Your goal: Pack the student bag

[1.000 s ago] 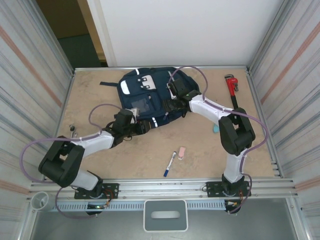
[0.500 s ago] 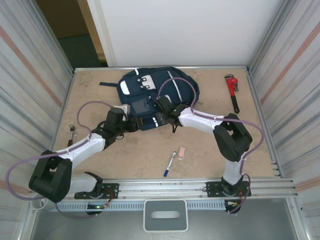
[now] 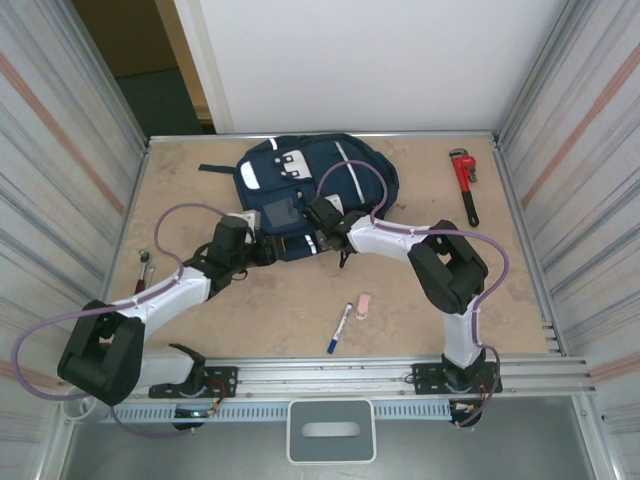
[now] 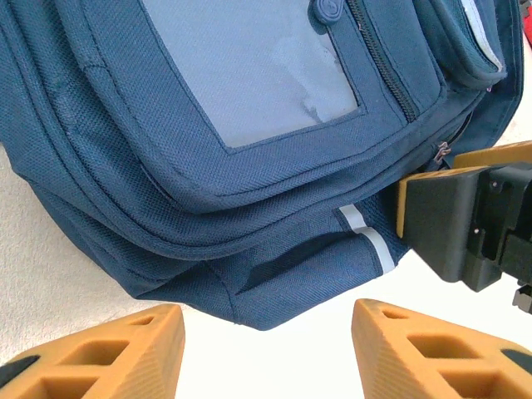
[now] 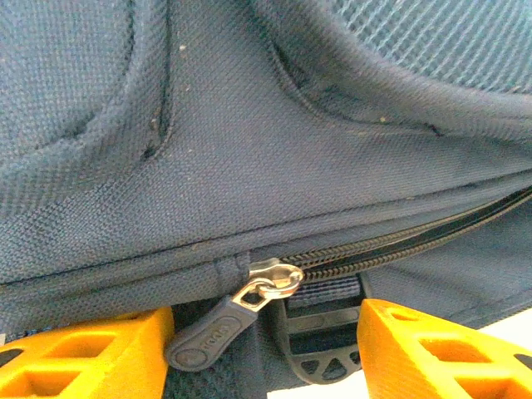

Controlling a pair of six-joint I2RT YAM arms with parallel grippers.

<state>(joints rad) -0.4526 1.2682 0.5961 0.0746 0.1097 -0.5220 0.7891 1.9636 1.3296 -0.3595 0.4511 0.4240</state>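
Beige walled tabletop (image 3: 420,300) bears the student bag (image 3: 285,182); left tool (image 4: 266,322) and right tool (image 5: 266,324) gape.

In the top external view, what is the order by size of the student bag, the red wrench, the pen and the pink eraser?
Largest to smallest:
1. student bag
2. red wrench
3. pen
4. pink eraser

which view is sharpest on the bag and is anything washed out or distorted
Right wrist: sharpest, the weave of the student bag and its zipper pull are crisp. Left wrist: bag in focus, but the table beside it is bleached almost white, and the clear window pocket has a hazy sheen. Top external: even light, soft shadows, side walls lean outward.
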